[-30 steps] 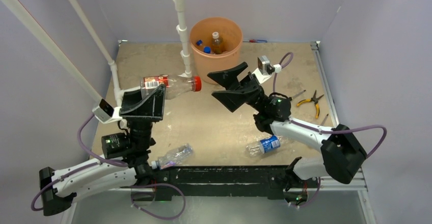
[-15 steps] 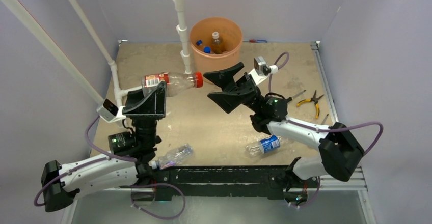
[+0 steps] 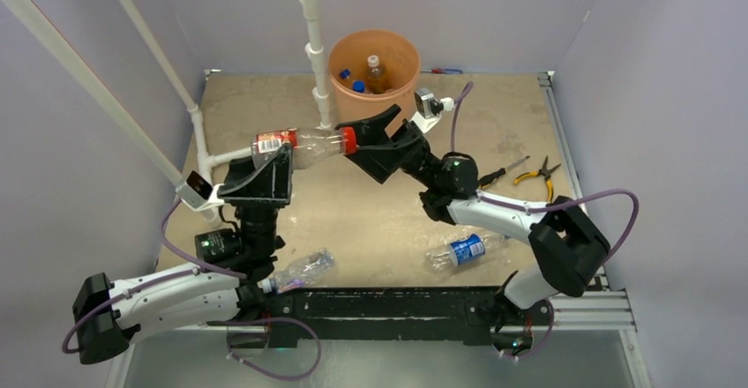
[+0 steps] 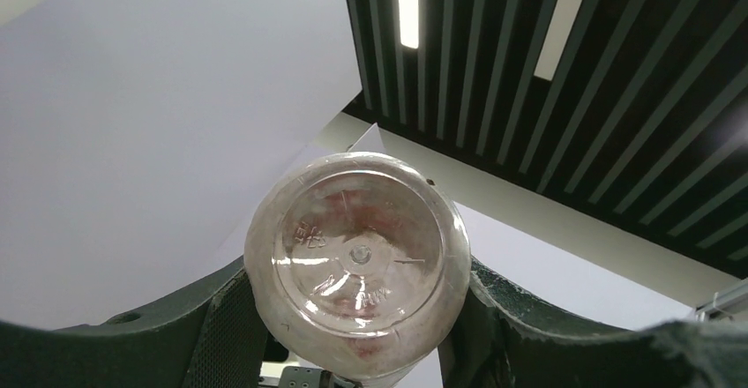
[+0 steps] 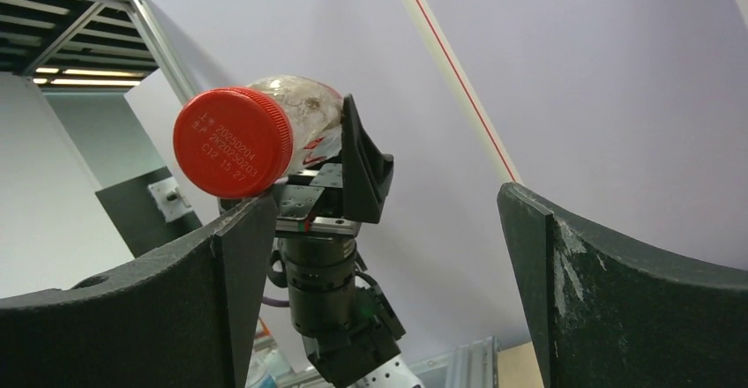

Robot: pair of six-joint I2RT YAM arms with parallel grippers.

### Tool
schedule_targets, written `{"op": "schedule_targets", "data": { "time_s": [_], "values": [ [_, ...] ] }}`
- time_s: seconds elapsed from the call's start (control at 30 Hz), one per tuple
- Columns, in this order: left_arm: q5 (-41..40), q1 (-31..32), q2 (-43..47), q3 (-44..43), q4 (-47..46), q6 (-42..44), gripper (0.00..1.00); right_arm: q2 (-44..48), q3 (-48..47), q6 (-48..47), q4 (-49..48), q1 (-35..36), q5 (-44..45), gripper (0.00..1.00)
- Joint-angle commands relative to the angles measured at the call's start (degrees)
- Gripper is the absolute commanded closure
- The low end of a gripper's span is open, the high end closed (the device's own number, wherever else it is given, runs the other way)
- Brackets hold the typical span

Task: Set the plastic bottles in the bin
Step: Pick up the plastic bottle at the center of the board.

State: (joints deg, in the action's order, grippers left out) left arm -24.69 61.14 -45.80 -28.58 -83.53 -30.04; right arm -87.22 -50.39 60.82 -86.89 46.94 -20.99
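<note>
A clear plastic bottle (image 3: 304,144) with a red label and red cap (image 3: 350,139) is held level above the table, with my left gripper (image 3: 275,153) shut on its body. In the left wrist view its round base (image 4: 357,260) fills the gap between both fingers. My right gripper (image 3: 360,147) is open right at the cap. The right wrist view shows the cap (image 5: 234,141) by the tip of one finger (image 5: 220,291), off-centre in the wide gap. Two more bottles lie near the front: a clear one (image 3: 300,271) and a blue-labelled one (image 3: 459,251). The orange bin (image 3: 401,97) at the back holds several bottles.
A white pipe frame (image 3: 316,53) stands just left of the bin, with a slanted pipe (image 3: 150,44) running to the left. Yellow-handled pliers (image 3: 538,176) and a screwdriver (image 3: 498,173) lie at the right. A black rail (image 3: 388,304) runs along the near edge.
My right gripper has swung left up to the red cap and opened a little wider. The left gripper has carried the bottle slightly to the right.
</note>
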Motion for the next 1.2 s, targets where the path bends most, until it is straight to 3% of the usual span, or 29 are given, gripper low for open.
{"op": "schedule_targets", "data": {
  "time_s": [0.0, 0.3, 0.5, 0.97, 1.17],
  "values": [
    [-1.2, 0.1, 0.1, 1.5, -4.1, -1.3, 0.66, 3.5, -3.1, 0.2, -23.6, 0.2, 0.5, 0.01],
    [-0.1, 0.1, 1.3, 0.0, -1.6, -1.1, 0.67, 10.7, -1.8, -3.4, -16.0, 0.3, -1.8, 0.01],
    [1.8, 0.1, -3.5, -0.4, -7.0, -3.9, 0.67, 9.0, -7.1, -1.2, -10.9, 0.4, -5.5, 0.02],
    [4.3, 0.1, -3.6, -2.3, -6.8, -3.7, 0.67, 14.5, -2.1, -9.3, 0.6, 0.3, -2.6, 0.01],
    [5.7, 0.1, -3.2, -3.1, -6.0, -4.0, 0.67, 12.2, -2.7, -7.1, -1.0, 0.4, -3.4, 0.01]
  ]
}}
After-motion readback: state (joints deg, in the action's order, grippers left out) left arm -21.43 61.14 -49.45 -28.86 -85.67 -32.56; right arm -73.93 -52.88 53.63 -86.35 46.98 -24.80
